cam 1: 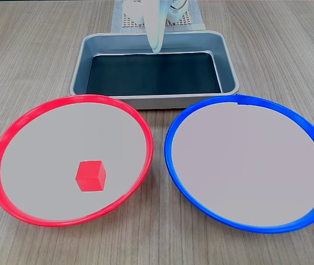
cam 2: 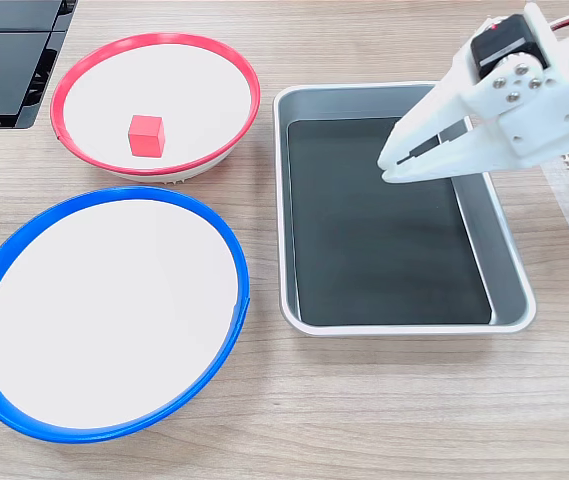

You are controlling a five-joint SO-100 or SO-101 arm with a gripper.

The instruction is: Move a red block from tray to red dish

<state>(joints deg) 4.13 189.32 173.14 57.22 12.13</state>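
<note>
Red block [cam 1: 91, 175] sits in the red dish [cam 1: 13, 124], my gripper [cam 2: 384, 168] has nothing in it.
Block lies on the dish's pale floor, toward the near rim in a fixed view, apart from the rim. My gripper hangs over the tray [cam 2: 512, 262], fingers nearly together with a thin gap, clear of the black floor. Blue dish [cam 2: 226, 240] sits beside the red one, both close to the tray on the wooden worktop [cam 2: 384, 400].
</note>
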